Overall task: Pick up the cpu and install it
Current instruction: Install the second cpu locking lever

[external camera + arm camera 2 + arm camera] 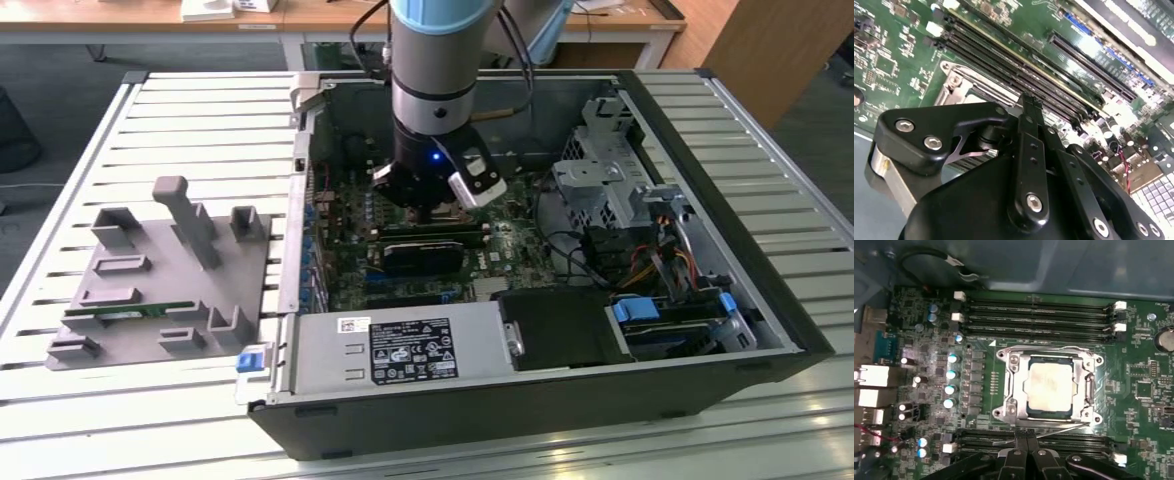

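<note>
Setting: slatted metal tabletop carrying an open computer case, wooden desks behind it at twelve o'clock in the exterior view
Beside the case: grey plastic holder block at nine o'clock of the case, a thin green memory stick lying in one of its slots
Where I am: my arm reaches down into the case, and my pincer hangs low over the motherboard
Pincer state: fingertips pressed together in the first wrist view, nothing between them, so closed and empty
Cpu: the cpu lies flat in its socket, silver top plate up, dark rim square within the metal frame
Cpu against pincer: in the first wrist view it sits just beyond my fingertips toward twelve o'clock, near but not touching; my tips are over the frame's near edge and the thin lever wire
Around the socket: black memory slots on both long sides, a row of capacitors at nine o'clock of it
Step in hand: by my judgement the chip is already placed, and I am at the seating or latching part of the install
What the next move calls for: a small, gentle, straight motion, since a sideways nudge could shift the chip on its contacts; I cannot tell whether the retaining frame is locked
</note>
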